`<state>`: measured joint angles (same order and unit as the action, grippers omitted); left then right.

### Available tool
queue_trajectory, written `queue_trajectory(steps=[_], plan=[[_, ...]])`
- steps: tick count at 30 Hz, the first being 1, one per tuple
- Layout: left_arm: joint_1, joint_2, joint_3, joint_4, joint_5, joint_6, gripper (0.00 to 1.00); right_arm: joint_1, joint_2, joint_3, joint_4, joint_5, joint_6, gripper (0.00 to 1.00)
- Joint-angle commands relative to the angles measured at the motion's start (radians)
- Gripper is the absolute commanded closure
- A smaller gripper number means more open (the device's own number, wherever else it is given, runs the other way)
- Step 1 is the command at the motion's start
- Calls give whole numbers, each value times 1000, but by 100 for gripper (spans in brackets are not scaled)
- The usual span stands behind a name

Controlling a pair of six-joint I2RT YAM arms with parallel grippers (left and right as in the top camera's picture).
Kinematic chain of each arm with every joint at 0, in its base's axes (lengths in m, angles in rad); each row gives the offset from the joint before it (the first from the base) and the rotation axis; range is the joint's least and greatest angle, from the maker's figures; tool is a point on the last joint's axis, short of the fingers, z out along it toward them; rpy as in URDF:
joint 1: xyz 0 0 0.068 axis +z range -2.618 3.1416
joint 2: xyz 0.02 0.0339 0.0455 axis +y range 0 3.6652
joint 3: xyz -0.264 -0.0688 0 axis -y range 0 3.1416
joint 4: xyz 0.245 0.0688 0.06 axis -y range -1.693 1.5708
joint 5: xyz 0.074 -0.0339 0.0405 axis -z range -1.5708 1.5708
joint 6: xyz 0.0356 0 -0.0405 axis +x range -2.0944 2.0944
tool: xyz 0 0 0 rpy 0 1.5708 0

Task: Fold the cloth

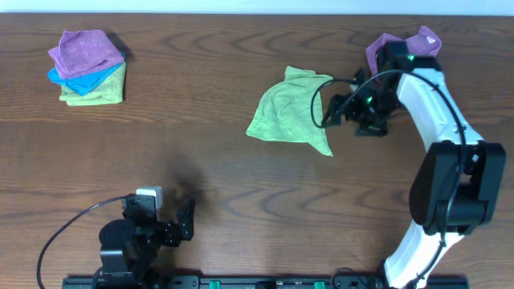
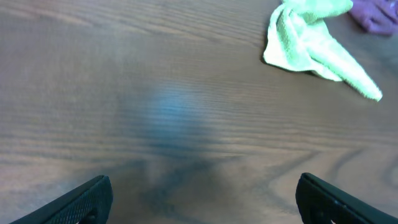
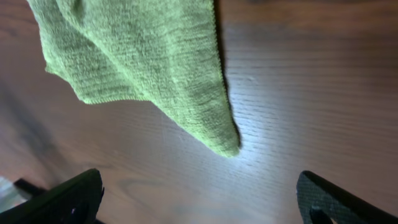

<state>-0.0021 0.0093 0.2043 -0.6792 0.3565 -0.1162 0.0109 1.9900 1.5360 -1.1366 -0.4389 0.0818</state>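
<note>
I am seeing the right pincer (image 1: 328, 111) standing with its two fingers spread wide apart and nothing between them. In the right wrist view its dark fingertips (image 3: 65, 199) are sitting in the bottom corners of the frame, with the pincer (image 3: 199, 205) facing bare wood. Just ahead of it, the crumpled green cloth (image 3: 137, 62) is lying on the tabletop (image 3: 311, 112), its pointed corner reaching toward the open gap without touching either finger. From overhead, the pincer is sitting just beside the cloth's (image 1: 289, 112) right edge. I cannot tell whether it is grazing the fabric there. A black cable (image 1: 315, 100) from the arm is looping over that side of the cloth.

The cloth is lying unfolded and bunched, right of the middle of the brown wood-grain tabletop (image 1: 201, 144). Behind the right arm, a purple cloth (image 1: 426, 36) is resting near the far edge.

The left pincer (image 1: 186, 221) is raised near its base at the near edge, fingers also apart and gripping nothing. Its wrist view is showing the pincer (image 2: 202, 199) over blurred wood, with the green cloth (image 2: 311, 40) and the purple one (image 2: 376, 15) well apart from it.

At the far left corner, a stack of folded cloths (image 1: 88, 68) is resting with purple on top, blue in between and yellow-green underneath.
</note>
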Motion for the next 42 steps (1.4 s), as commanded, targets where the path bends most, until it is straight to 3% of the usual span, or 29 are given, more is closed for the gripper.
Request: queue_trajectory(steps=[1,6,10,24,34,38,41,42], plan=[[-5,-5,8,4,3,-137,5,6,3,-66,53,-93,-21,3],[-5,-5,25,6,18,-272,5,17,3,-131,142,-93,23,15],[-5,-5,25,24,67,-290,5,27,3,-181,213,-92,58,25],[-5,-5,25,25,82,-292,5,53,12,-211,340,-87,117,29],[-5,-5,25,-58,69,-288,5,79,45,-211,352,-60,128,44],[-5,-5,25,-59,62,-288,5,85,53,-211,352,-35,127,46],[-5,-5,25,-59,63,-289,5,89,61,-211,352,-3,128,56],[-5,-5,25,-59,63,-293,5,90,62,-211,353,12,128,63]])
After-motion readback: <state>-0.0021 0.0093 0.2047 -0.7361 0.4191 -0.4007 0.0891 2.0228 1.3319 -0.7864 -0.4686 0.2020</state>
